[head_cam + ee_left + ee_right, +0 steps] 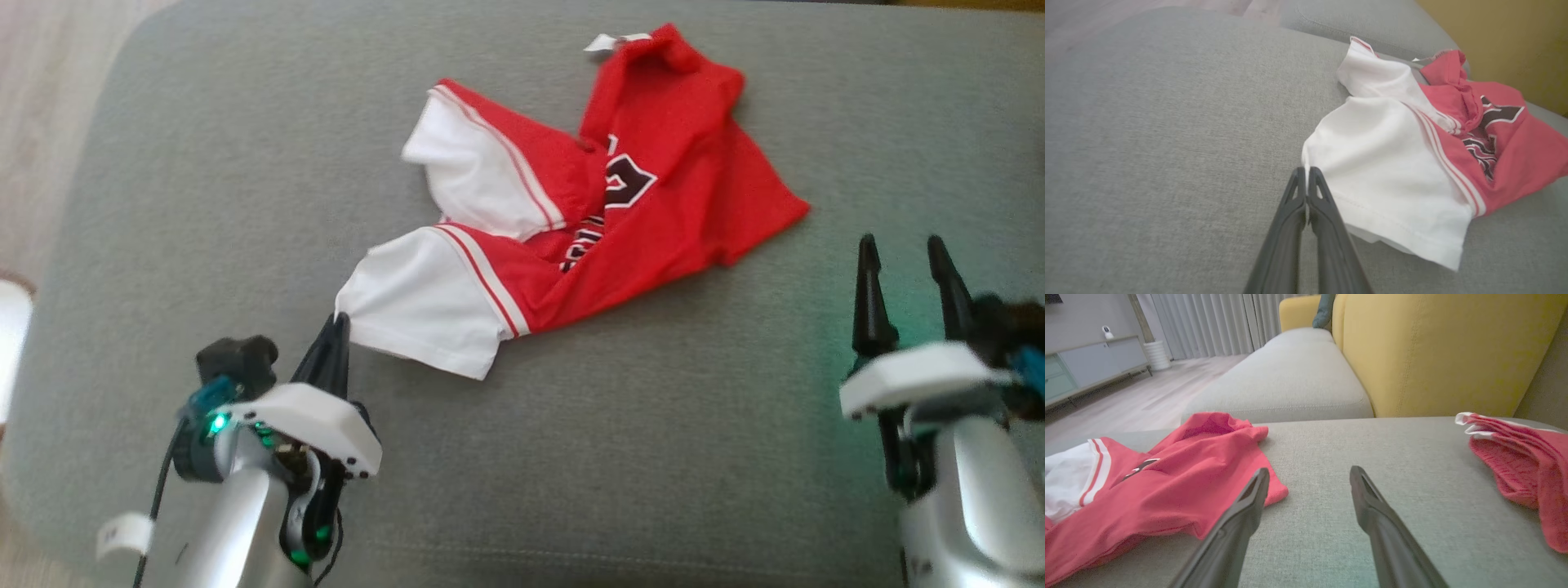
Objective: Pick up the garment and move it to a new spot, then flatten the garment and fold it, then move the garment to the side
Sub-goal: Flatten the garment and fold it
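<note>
While the left claw [339, 322] is shut on the white sleeve [416, 314] corner of the garment [653, 204], head view: limp, light cloth lies ahead-right of it | left wrist: thin pinch, may slip | right wrist: right claw [1309, 475] wide open, empty, garment at its left.

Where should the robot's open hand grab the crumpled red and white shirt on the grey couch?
Grip the pointed red hem corner of the crumpled red and white shirt, coming from the robot's right. It lies flat, sticks out toward the open right gripper, and has bare grey couch cushion around it. The left gripper is shut on the white sleeve's corner.
</note>
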